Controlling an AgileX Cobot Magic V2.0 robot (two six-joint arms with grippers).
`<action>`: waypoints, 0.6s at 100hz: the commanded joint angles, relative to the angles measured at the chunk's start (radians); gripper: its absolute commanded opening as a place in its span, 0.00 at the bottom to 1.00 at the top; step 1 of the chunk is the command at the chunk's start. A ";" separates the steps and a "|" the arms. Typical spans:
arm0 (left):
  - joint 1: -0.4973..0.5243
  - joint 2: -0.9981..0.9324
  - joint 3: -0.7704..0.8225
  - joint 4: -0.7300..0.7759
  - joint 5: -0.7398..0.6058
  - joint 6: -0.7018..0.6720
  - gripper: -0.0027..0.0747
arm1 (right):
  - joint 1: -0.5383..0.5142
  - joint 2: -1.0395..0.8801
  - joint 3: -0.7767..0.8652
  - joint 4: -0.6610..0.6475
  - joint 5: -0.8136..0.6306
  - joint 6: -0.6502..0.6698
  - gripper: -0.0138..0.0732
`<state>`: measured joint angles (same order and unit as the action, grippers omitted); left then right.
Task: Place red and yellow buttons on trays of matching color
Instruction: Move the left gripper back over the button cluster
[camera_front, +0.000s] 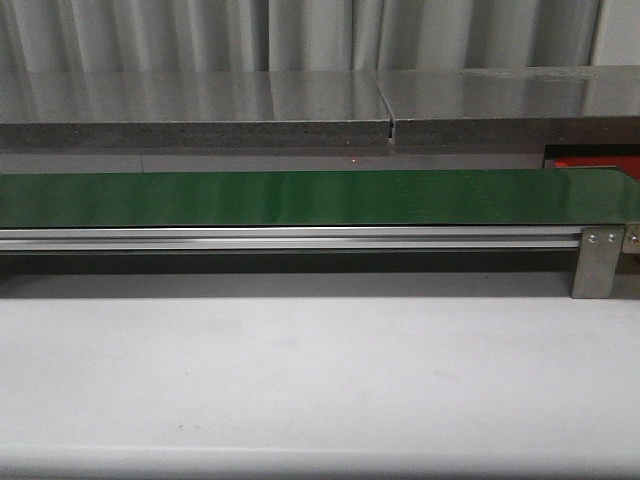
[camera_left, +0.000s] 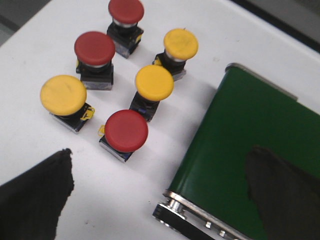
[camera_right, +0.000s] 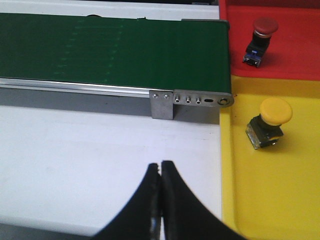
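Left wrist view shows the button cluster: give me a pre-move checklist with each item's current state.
1. Buttons left to sort: ok, three red, such as the nearest red button, and three yellow stand on the white table.
2. Green belt bare: ok.
3. Left gripper open: ok, fingers spread.
4. Right gripper open: not ok, fingers shut on nothing.
5. Red tray holds a red button: ok.
6. Yellow tray holds a yellow button: ok.

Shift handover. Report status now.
Left gripper open over six buttons; right gripper shut, empty. One button each on red tray, yellow tray. Belt bare.
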<state>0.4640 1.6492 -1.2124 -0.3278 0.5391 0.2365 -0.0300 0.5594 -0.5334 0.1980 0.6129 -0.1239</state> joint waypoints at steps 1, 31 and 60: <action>0.010 0.021 -0.052 -0.025 -0.043 -0.010 0.89 | 0.000 -0.001 -0.025 0.010 -0.066 -0.008 0.08; 0.020 0.141 -0.105 -0.029 -0.030 -0.010 0.89 | 0.000 -0.001 -0.025 0.010 -0.066 -0.008 0.08; 0.020 0.180 -0.114 -0.027 -0.049 -0.010 0.82 | 0.000 -0.001 -0.025 0.010 -0.066 -0.008 0.08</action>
<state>0.4813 1.8668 -1.2925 -0.3330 0.5437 0.2361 -0.0300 0.5594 -0.5334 0.1993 0.6129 -0.1239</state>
